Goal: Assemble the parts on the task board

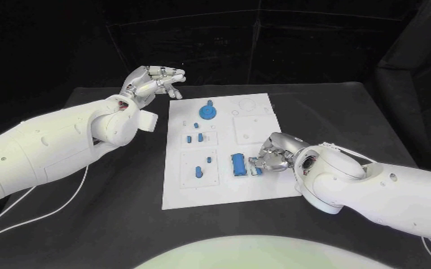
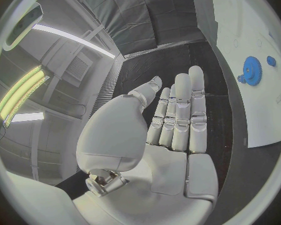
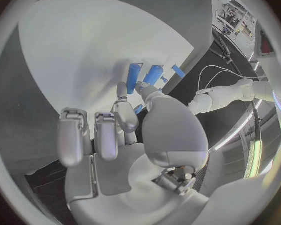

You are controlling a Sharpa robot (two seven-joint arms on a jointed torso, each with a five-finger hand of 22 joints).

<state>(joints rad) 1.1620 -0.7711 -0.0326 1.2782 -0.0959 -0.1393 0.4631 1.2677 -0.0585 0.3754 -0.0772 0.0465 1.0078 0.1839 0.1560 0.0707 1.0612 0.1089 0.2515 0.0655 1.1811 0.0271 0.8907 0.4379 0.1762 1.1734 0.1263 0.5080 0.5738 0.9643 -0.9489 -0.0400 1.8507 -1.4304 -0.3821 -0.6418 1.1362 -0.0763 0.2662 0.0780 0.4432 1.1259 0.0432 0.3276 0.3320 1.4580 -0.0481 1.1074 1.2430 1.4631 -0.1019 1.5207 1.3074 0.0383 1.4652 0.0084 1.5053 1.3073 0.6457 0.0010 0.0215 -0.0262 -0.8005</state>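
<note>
I'm watching the long blue part (image 1: 238, 164) lying at about five o'clock on the task board (image 1: 260, 185), where my right hand (image 1: 272, 157) is working beside it, fingertips (image 3: 140, 87) seeming to be touching its end. I'm judging this as the picking or seating step for that part; next I'm opening my right hand. Whether the fingers are actually clamping it I cannot tell, since the palm is hiding the contact. The blue gear (image 1: 208, 111) is sitting at twelve o'clock. My left hand (image 1: 154, 83) is hovering off the board at eleven o'clock, fingers apart, holding nothing
</note>
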